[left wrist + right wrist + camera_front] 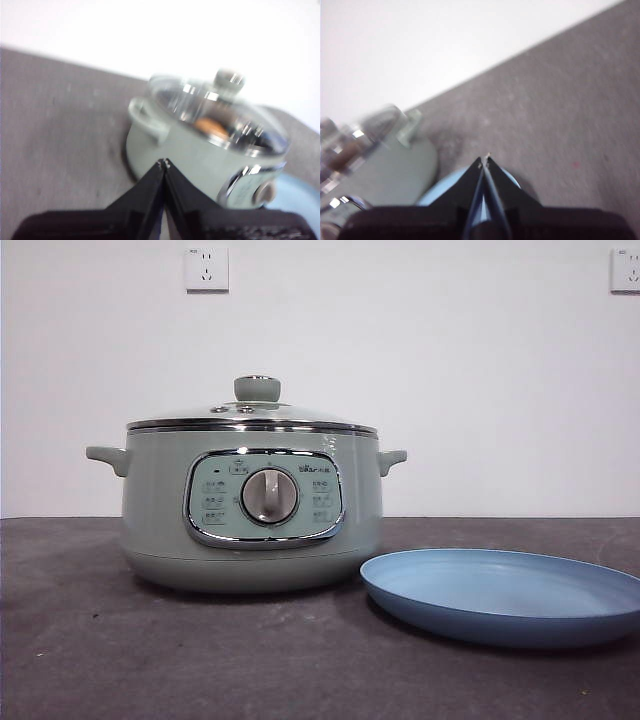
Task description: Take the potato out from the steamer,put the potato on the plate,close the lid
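The steamer (pixel 252 508) sits left of centre in the front frame with the lid (pixel 252 418) on it, and the blue plate (pixel 505 594) lies bare at lower right, just beside it. Through the lid the potato (pixel 211 127) shows orange inside. The left gripper (pixel 164 163) and right gripper (pixel 484 160) both hang above with jaws pressed together, holding nothing.

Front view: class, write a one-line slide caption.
Lidded green steamer on a dark table, empty blue plate beside it, no arms in view.
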